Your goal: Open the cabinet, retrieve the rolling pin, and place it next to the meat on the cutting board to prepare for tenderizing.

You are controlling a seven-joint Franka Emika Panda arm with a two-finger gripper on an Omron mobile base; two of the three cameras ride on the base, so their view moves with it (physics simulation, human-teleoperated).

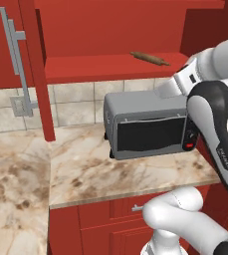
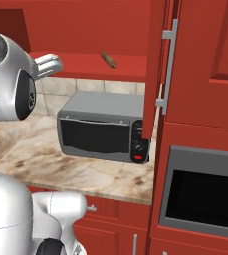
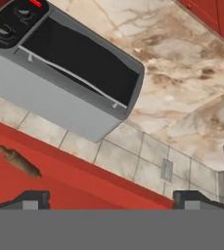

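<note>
While apart from claw [image 3: 111, 199], rolling pin [image 3: 19, 161]

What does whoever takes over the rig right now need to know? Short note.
Gripper: fingers open, holding nothing, near the cabinet shelf.
Cabinet: doors open.
Rolling pin: lying on the red shelf above the toaster oven, untouched.
Done: cabinet opened.
Left: grasp the pin, carry it to the cutting board and set it beside the meat.
</note>
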